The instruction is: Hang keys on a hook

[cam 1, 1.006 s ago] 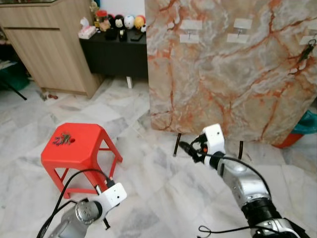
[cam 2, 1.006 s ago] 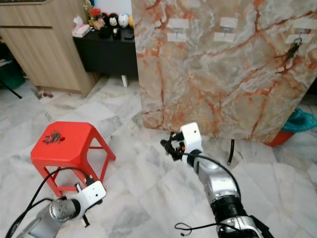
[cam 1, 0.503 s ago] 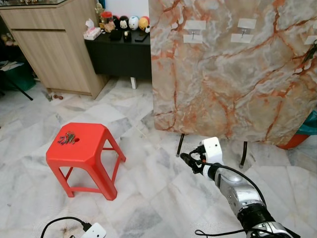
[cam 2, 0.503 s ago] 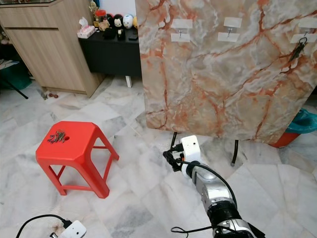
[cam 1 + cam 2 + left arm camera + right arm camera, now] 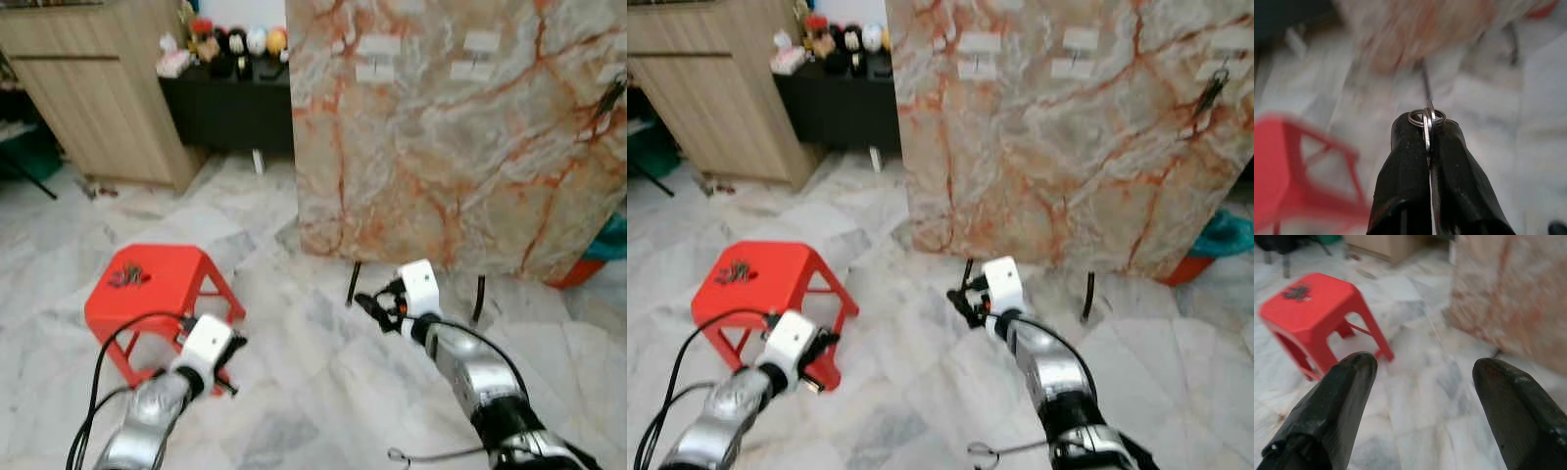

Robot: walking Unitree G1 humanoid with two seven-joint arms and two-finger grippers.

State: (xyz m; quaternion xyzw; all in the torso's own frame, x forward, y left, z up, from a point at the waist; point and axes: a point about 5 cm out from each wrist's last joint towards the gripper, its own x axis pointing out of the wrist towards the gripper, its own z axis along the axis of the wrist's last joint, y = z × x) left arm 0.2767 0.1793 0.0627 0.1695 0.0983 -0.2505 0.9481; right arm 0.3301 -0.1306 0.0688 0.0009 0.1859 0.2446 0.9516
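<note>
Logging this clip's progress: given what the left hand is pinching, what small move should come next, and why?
Probably raise the left hand and carry it toward a free hook on the marble board. It is shut on a key ring, low beside the red stool, well short of the board. The right hand is open and holds nothing.

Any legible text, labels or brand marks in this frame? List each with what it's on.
None can be read.
White hook plates on the marble board: blank or too blurred to tell.
Items on the black cabinet: too small and blurred.
Red stool: no print visible.
</note>
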